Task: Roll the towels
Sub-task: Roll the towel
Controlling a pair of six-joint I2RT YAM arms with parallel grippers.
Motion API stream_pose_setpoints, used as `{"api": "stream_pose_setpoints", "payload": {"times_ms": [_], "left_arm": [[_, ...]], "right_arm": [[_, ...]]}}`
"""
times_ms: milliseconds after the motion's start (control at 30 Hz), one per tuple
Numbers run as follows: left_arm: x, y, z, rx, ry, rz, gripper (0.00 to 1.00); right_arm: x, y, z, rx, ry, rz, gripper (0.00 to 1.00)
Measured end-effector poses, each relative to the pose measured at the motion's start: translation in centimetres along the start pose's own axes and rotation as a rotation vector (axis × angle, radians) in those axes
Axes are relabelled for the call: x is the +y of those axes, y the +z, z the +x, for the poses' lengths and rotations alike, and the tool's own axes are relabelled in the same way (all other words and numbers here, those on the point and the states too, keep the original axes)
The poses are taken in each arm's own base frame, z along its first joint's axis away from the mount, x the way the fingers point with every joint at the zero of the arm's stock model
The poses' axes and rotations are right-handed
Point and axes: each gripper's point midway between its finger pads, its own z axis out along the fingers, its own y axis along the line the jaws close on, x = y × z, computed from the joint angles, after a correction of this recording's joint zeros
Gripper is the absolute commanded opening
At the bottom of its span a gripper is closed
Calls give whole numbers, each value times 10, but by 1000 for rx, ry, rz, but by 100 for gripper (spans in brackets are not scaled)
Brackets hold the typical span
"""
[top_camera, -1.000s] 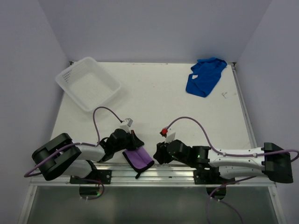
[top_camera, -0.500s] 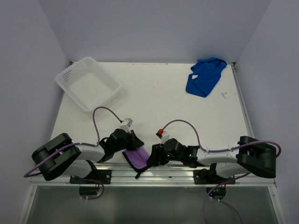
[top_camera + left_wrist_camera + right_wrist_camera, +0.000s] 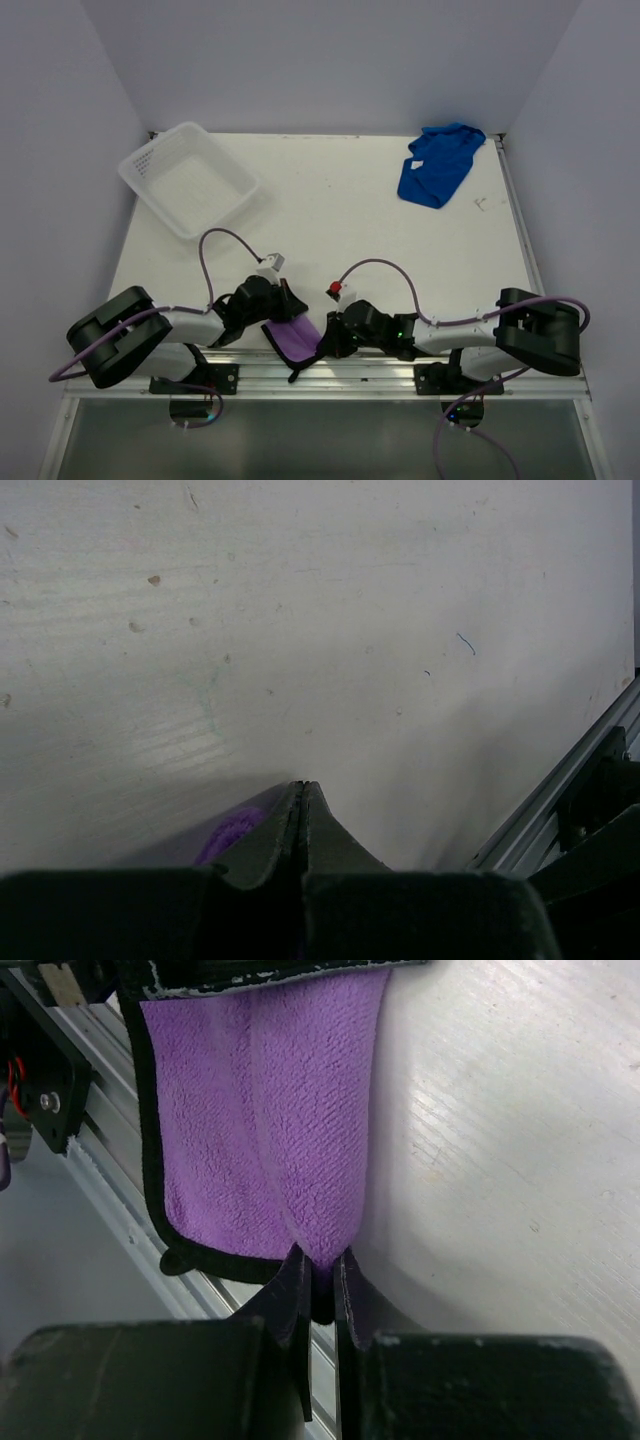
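Two pinches on purple towel (image 3: 250, 1110), near edge: my left gripper (image 3: 302, 785) clamps one end, right gripper (image 3: 320, 1260) nips opposite fold, likely tensioning for roll.

On the table (image 3: 330, 220), 2 towels are laid well apart. The far towel (image 3: 438, 165) is heaped at the far right corner. The near towel (image 3: 297, 342) is placed at the near edge, between the 2 arm bases, with 1 end draped over the rail (image 3: 380, 372). It is met from the left by the left gripper (image 3: 283, 303) and from the right by the right gripper (image 3: 325, 340). The basket (image 3: 152, 148) is set at the far left, behind the left arm.
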Motion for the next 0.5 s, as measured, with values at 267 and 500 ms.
{"api": "stream_pose_setpoints", "payload": {"times_ms": [267, 500], "left_arm": [[0, 5, -8, 6, 24, -55, 0], [5, 11, -35, -19, 32, -110, 0]], "right_arm": [[-2, -2, -7, -12, -113, 88, 0], [2, -8, -16, -52, -271, 199, 0]]}}
